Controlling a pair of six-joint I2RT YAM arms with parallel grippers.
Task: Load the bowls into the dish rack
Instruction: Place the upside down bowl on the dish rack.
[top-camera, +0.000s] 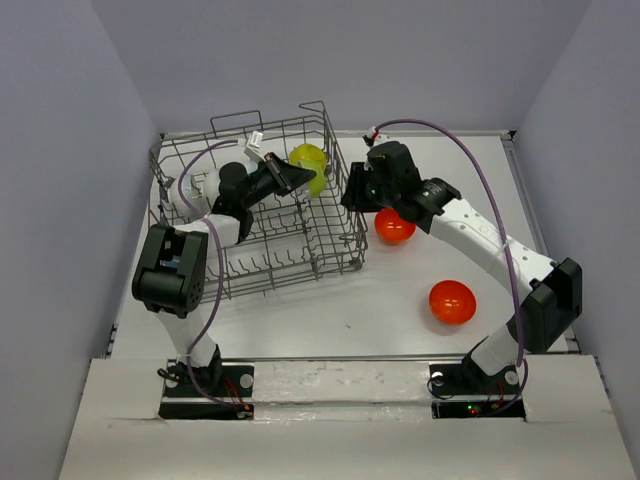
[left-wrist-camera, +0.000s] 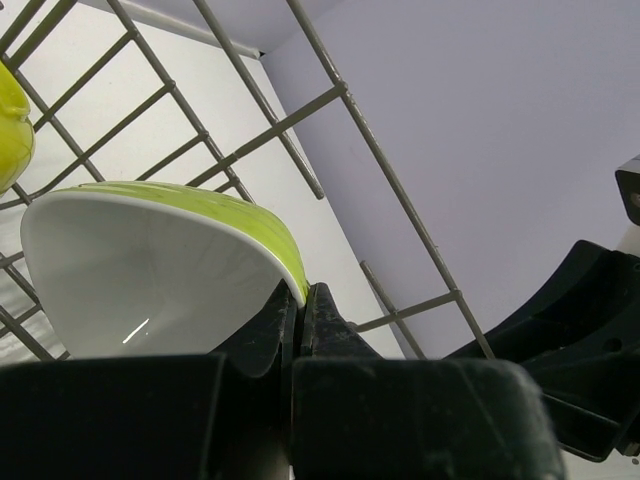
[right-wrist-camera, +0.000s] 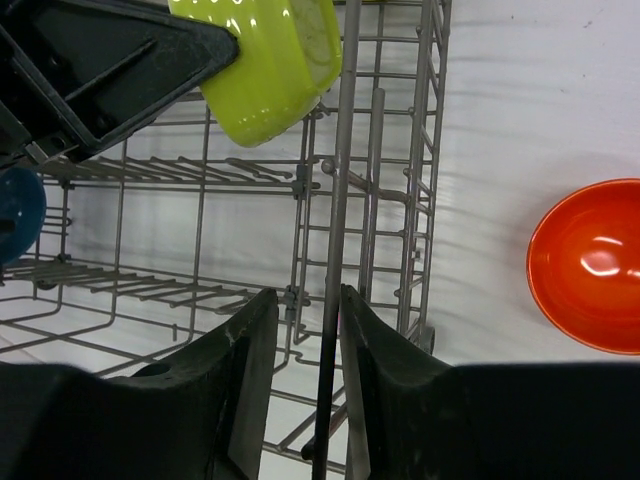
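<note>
The grey wire dish rack (top-camera: 335, 255) stands at the left middle of the table. My left gripper (top-camera: 298, 178) reaches into it, shut on the rim of a yellow-green bowl (top-camera: 310, 166). In the left wrist view that bowl (left-wrist-camera: 150, 270) shows its white inside, with the left gripper (left-wrist-camera: 300, 300) pinching its edge. My right gripper (top-camera: 352, 190) is at the rack's right rim. In the right wrist view it (right-wrist-camera: 305, 300) stands open astride a rim wire (right-wrist-camera: 335, 260), with a gap left of the wire. Two orange-red bowls (top-camera: 394, 226) (top-camera: 451, 301) lie on the table.
A blue bowl (right-wrist-camera: 15, 210) sits inside the rack at the left of the right wrist view. Another yellow-green bowl (left-wrist-camera: 10, 130) shows at the left edge of the left wrist view. Walls close the table on three sides.
</note>
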